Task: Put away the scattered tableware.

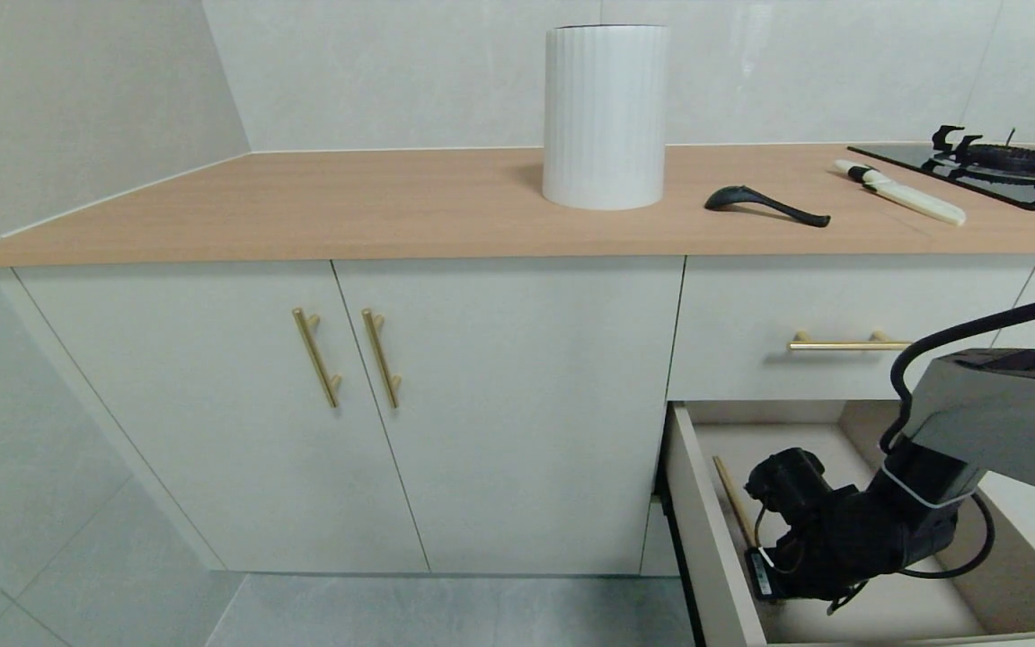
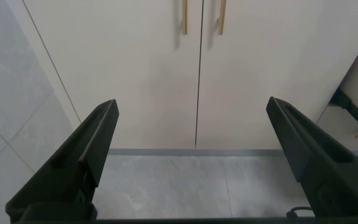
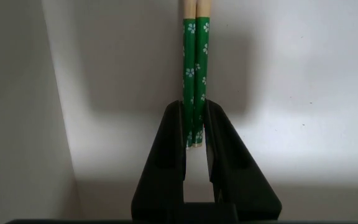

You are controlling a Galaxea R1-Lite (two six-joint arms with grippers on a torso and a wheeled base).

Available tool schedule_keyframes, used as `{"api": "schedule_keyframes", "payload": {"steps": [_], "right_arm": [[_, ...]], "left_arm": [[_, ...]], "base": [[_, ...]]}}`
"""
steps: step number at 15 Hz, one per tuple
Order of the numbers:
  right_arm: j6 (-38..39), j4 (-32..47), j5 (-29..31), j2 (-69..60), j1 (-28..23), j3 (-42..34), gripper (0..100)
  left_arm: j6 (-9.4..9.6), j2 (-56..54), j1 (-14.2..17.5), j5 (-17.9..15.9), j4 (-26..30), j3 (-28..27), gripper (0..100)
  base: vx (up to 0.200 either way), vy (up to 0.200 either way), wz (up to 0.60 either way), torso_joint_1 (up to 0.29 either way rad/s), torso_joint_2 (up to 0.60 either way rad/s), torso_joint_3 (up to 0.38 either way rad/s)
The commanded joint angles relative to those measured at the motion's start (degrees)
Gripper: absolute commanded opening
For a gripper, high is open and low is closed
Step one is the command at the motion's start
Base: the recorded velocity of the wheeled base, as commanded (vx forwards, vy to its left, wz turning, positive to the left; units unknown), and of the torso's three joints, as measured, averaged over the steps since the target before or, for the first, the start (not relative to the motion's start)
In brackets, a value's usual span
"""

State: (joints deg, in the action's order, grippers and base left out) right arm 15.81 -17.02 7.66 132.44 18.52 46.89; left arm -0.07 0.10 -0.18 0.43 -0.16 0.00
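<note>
Right arm is reaching down into the open lower drawer (image 1: 708, 530), at the right end of the cabinet run. The right claw (image 3: 194, 121) is closing narrowly on a pair of chopsticks (image 3: 196, 62). Its two black fingers (image 3: 169, 146) are pressing the green, flower-patterned ends from either side. The sticks are lying side by side, touching each other, with their pale wooden shafts running straight out beyond the fingertips.

From the head view we are seeing one pale shaft (image 1: 733, 500) sticking out ahead of the claw, close along the drawer's left inner wall and pointing toward the drawer's back. We cannot tell whether the sticks are touching the drawer floor or hanging just above it.

The left claw (image 2: 194, 124) is standing wide open with nothing between its fingers (image 2: 92, 149). It is facing the pale cabinet doors (image 2: 135, 68) and the grey floor (image 2: 185, 180) below them, well apart from the drawer.

Up on the counter (image 1: 302, 198) more tableware is lying loose. A black spoon (image 1: 765, 204) is sitting just right of a tall white ribbed container (image 1: 605, 117). A white knife (image 1: 899, 190) is lying farther right, near the edge of the black stove (image 1: 1003, 166). Both are well apart from either claw. Directly above the open drawer, a shut drawer is showing a gold bar handle (image 1: 845, 342).
</note>
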Motion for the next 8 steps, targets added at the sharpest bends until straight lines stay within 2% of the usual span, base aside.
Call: {"api": "schedule_keyframes", "payload": {"steps": [1,5,6,8], "right_arm": [[0.01,0.06,-0.01,0.45,0.03,0.22,0],[0.01,0.14,-0.01,0.8,-0.06,0.4,0],[0.01,0.14,-0.01,0.8,-0.06,0.4,100],[0.01,0.06,-0.01,0.72,-0.06,0.31,100]], "left_arm": [[-0.01,0.08,0.01,0.01,-0.02,0.0,100],[-0.01,0.08,0.01,0.01,-0.02,0.0,100],[-0.01,0.08,0.01,0.01,-0.02,0.0,100],[-0.01,-0.01,0.01,0.01,-0.02,0.0,100]], "base": [[0.0,0.0,0.0,0.0,0.0,0.0],[0.0,0.0,0.0,0.0,0.0,0.0],[0.0,0.0,0.0,0.0,0.0,0.0],[0.0,0.0,0.0,0.0,0.0,0.0]]}}
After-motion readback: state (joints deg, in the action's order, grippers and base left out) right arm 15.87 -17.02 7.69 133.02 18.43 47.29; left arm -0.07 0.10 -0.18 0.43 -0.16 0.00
